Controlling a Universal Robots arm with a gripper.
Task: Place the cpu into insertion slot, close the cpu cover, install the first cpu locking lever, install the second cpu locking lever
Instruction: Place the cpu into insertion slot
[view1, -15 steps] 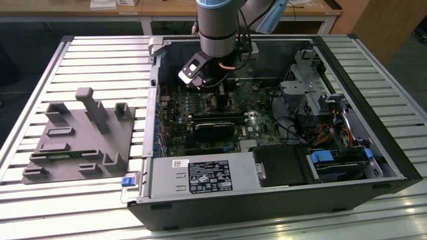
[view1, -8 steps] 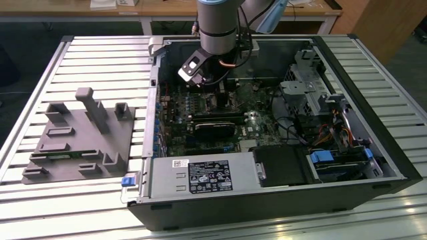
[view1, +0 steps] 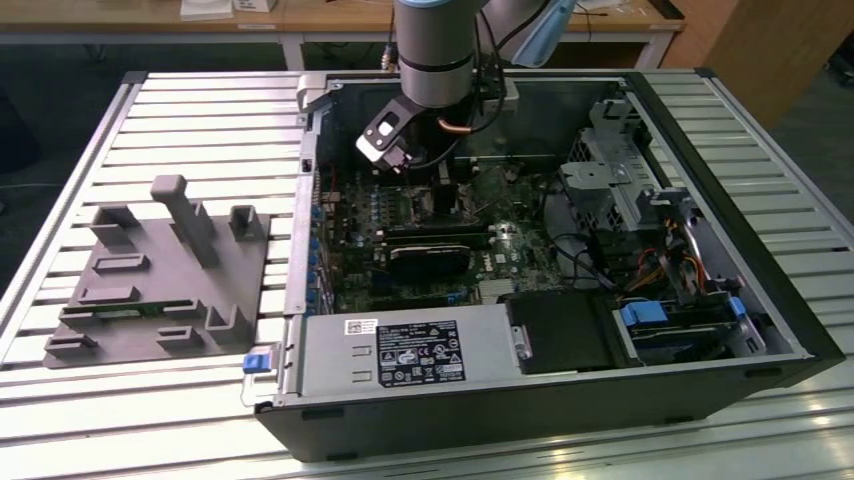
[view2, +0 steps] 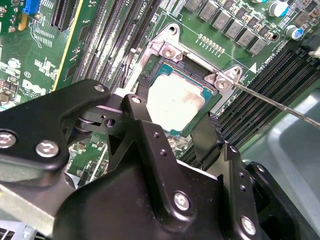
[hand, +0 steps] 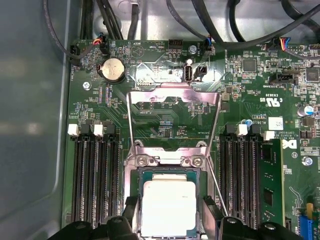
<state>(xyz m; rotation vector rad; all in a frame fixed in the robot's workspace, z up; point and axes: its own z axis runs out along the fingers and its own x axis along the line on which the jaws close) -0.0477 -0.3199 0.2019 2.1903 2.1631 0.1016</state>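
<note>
The cpu (hand: 169, 207), a pale silver square on a green base, lies flat and square inside the insertion slot (hand: 170, 172) on the green motherboard. My gripper (hand: 170, 216) straddles it, open, with a black finger (view2: 144, 102) clear of each of two opposite edges of the cpu (view2: 175, 102). The cpu cover (hand: 172, 95), a silver frame with a large window, is swung back and open beyond the slot's hinge. Two thin wire locking levers (hand: 217, 192) (hand: 130, 125) stand unlatched beside it; one lever (view2: 280, 106) shows in the second wrist view. In the exterior view my arm (view1: 434, 60) reaches down into the case.
Long black memory slots (hand: 95, 175) (hand: 237, 175) flank the socket, and a memory stick (hand: 270, 185) stands beside one bank. The case wall (hand: 30, 125) is close by. A black card (view1: 427, 255), a power supply (view1: 400, 350) and a drive cage (view1: 627, 190) surround the board. A grey fixture (view1: 160, 270) lies outside the case.
</note>
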